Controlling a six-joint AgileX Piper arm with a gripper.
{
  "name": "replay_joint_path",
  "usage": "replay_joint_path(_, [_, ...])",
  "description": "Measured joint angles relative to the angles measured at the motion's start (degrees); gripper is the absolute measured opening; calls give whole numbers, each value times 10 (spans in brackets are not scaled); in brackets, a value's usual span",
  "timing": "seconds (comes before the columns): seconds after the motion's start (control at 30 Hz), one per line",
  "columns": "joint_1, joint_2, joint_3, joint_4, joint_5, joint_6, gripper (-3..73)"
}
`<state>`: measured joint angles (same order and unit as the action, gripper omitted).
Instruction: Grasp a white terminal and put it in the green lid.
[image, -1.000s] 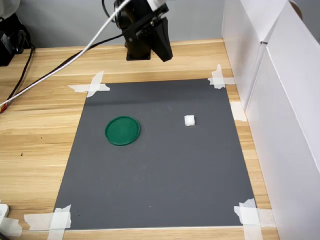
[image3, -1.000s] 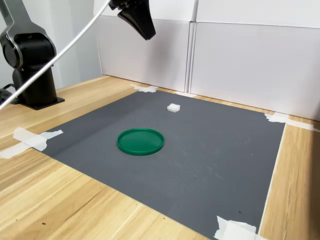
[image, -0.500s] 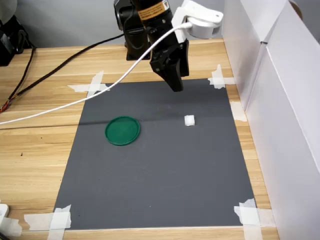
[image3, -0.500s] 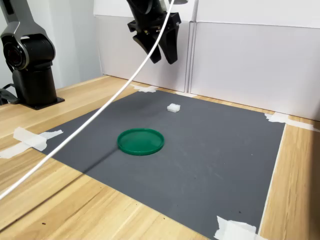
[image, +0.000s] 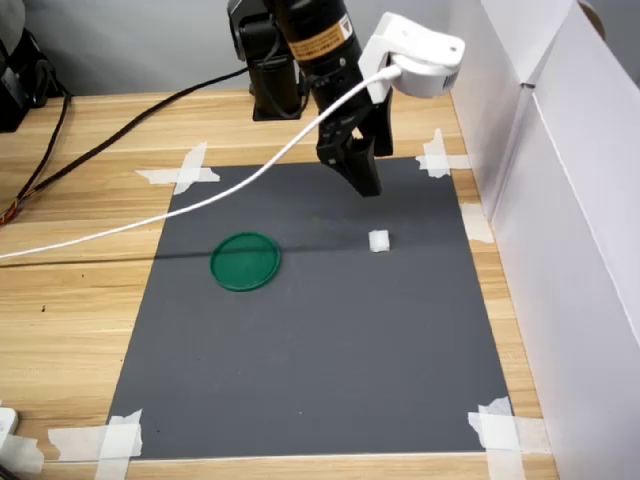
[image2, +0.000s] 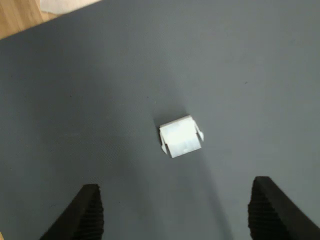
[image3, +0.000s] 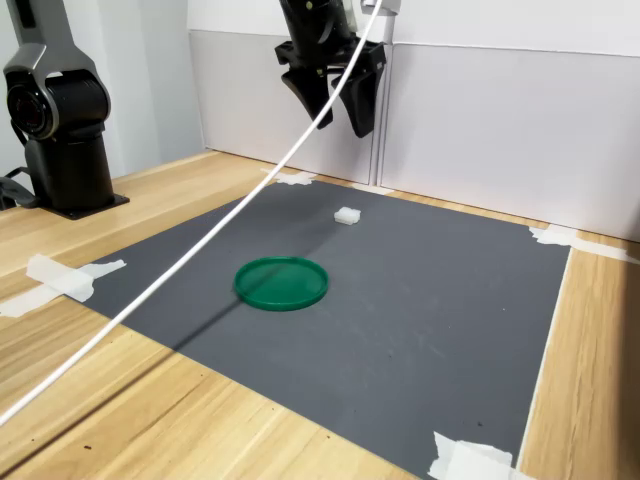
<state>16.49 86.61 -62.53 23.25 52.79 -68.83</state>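
a pale wooden tabletop carries a large dark grey rectangular mat, fixed at its corners with strips of white masking tape. tall white panel walls stand along the first exterior view's right side of the mat and run across the back in the second exterior view. the black robot arm's base column stands on the wood at the second exterior view's left, well away from the mat. a white cable droops from a rounded white camera housing on the wrist and crosses the mat and table toward the first exterior view's left. the black two-fingered gripper hangs above the far part of the mat with its jaws spread wide and nothing between them; in the wrist view its two ribbed fingertips stand far apart, and in the second exterior view the gripper is clearly up in the air, well above the mat. the flat round dark green plastic lid with a low rim lies on the mat toward the first exterior view's left, with nothing in it. the tiny white plastic terminal block rests on the mat well apart from the lid, on the first exterior view's right, roughly below the gripper; the wrist view shows it lying untouched between and ahead of the fingertips.
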Motion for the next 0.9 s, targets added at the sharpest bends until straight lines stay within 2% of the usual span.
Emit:
replay_joint_path(0.3, [1, 46, 0, -2, -19, 1, 714])
replay_joint_path(0.4, [19, 54, 2, -28, -35, 20, 705])
replay_joint_path(0.5, [43, 59, 4, -59, -48, 75, 698])
replay_joint_path(0.8, [67, 75, 4, -104, -64, 151, 685])
replay_joint_path(0.9, [71, 86, 4, -108, -77, 159, 683])
